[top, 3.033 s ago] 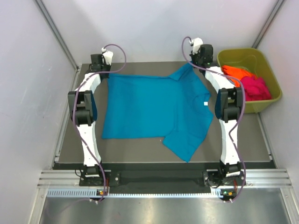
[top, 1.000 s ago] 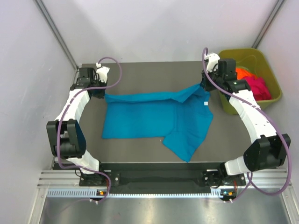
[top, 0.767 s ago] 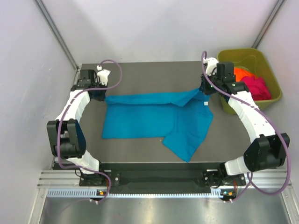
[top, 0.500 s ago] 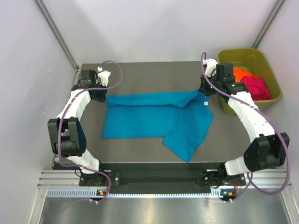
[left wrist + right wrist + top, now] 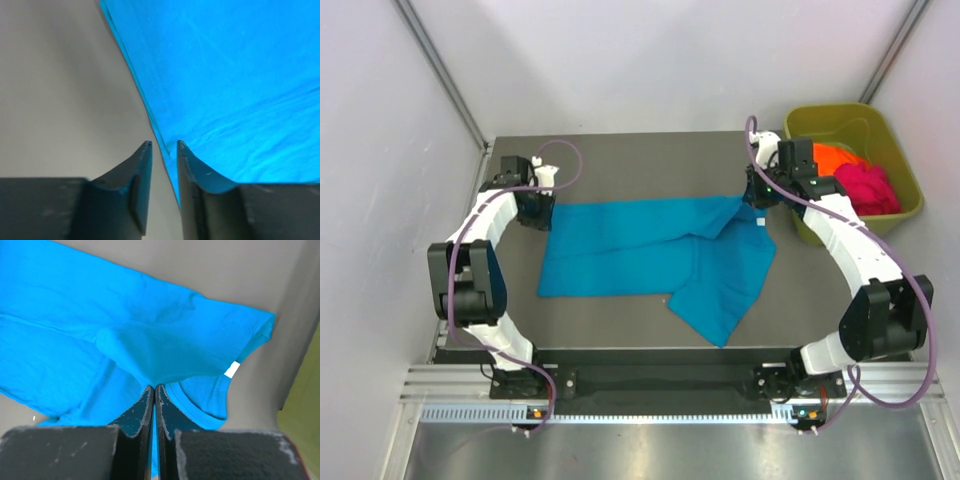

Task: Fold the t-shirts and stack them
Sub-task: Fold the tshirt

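Note:
The teal-blue t-shirt (image 5: 640,250) lies on the dark table with its far edge folded toward me. It also shows in the left wrist view (image 5: 240,75) and the right wrist view (image 5: 100,315). Its white neck label (image 5: 760,222) is near the right gripper (image 5: 752,197), which is shut on a raised fold of the shirt (image 5: 154,387). My left gripper (image 5: 542,208) is at the shirt's far left corner. Its jaws stand narrowly apart, with the shirt's hem running between the tips (image 5: 163,144). An orange shirt (image 5: 832,157) and a magenta-pink shirt (image 5: 870,188) lie in the tub.
The olive-green tub (image 5: 820,118) stands at the far right, on the table's corner; its wall shows in the right wrist view (image 5: 305,405). Bare table (image 5: 620,160) lies behind the shirt. Grey walls close in on three sides.
Both grippers have drawn the shirt's far edge toward me. The left gripper has come nearer, to the corner. The right gripper shifted toward me.

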Controlling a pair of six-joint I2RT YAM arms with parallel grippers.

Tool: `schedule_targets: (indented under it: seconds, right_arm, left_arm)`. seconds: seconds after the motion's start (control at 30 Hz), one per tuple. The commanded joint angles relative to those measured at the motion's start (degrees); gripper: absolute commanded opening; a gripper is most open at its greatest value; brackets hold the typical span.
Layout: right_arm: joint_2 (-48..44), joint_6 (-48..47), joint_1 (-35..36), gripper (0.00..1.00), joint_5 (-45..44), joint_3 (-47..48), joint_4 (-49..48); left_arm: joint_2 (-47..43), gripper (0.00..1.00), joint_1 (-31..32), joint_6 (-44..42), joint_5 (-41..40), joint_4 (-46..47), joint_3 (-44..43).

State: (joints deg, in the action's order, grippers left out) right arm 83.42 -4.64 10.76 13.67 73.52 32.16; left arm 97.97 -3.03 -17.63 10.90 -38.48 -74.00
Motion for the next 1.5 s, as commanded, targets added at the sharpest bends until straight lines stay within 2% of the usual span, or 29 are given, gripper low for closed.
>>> schedule_targets:
  seconds: [0.0,0.1,0.2,0.3,0.4,0.67,0.87,1.23,1.47]
  right_arm:
    - [0.7,0.8,0.3,0.00,1.1,2.1,-2.7]
    - [1.2,0.9,0.3,0.00,1.2,2.3,-3.0]
    - [1.7,0.7,0.6,0.00,1.2,2.6,-3.2]
    - [2.4,0.6,0.7,0.00,1.3,3.5,-3.1]
    - [3.1,0.4,0.7,0.00,1.3,4.6,-2.9]
    - [4.2,0.7,1.0,0.00,1.8,5.1,-3.2]
    - [5.8,1.1,1.3,0.00,2.4,4.9,-3.7]
    - [11.0,1.0,1.5,0.00,3.6,9.7,-3.3]
    - [10.2,1.1,1.4,0.00,2.8,9.4,-3.1]
  left_arm:
    - [-3.6,0.33,-0.3,2.6,1.1,2.5,-2.7]
    - [-3.7,0.36,0.1,3.5,4.7,6.0,-3.7]
    - [1.2,0.35,2.1,4.4,6.4,4.3,-7.9]
    - [8.3,0.30,4.4,5.5,9.6,0.0,-13.6]
    - [14.8,0.20,5.9,5.4,11.5,-5.0,-18.6]
    - [23.9,0.07,6.5,4.2,12.4,-15.0,-24.9]
    - [24.2,0.00,6.5,3.8,11.6,-16.7,-22.9]
    - [26.1,0.00,6.5,4.8,9.6,-19.4,-22.9]
    - [26.8,0.00,6.5,4.2,9.2,-19.4,-23.6]
